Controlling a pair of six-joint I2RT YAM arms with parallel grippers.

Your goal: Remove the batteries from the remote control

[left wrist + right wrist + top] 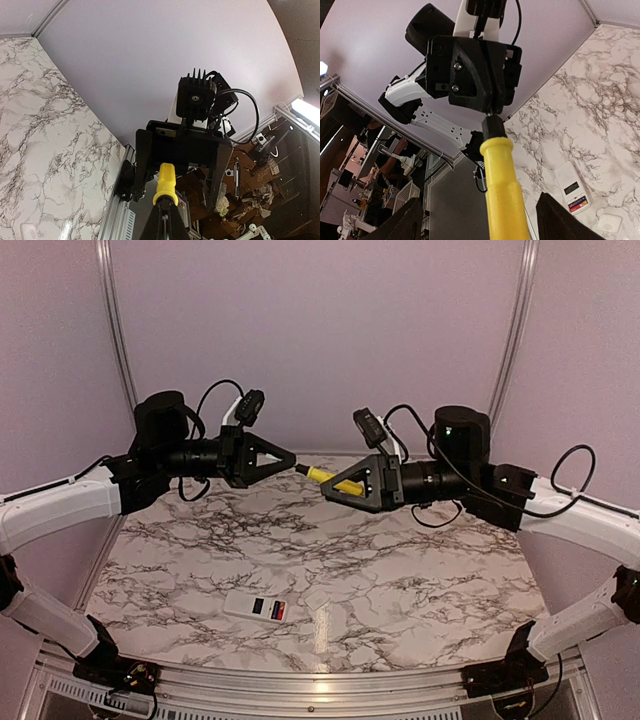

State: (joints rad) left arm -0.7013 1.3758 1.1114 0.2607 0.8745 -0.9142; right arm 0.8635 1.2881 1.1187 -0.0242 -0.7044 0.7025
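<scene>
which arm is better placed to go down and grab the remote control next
Left, likely. The right pincer stands open around the screwdriver handle, closing to take it. The left pincer looks shut on the screwdriver's shaft, but it's about to let go. The remote control lies nearer the left arm.

**Both arms raised, grippers nose to nose**

The white-and-black left arm (60,508) and its twin, the right arm (585,525), reach inward with wrists held high and level. The black two-finger left gripper (290,456) is pinched closed on the shaft end of a yellow-handled screwdriver (335,481). The black right gripper (328,488) has its jaws apart around the handle.
</scene>
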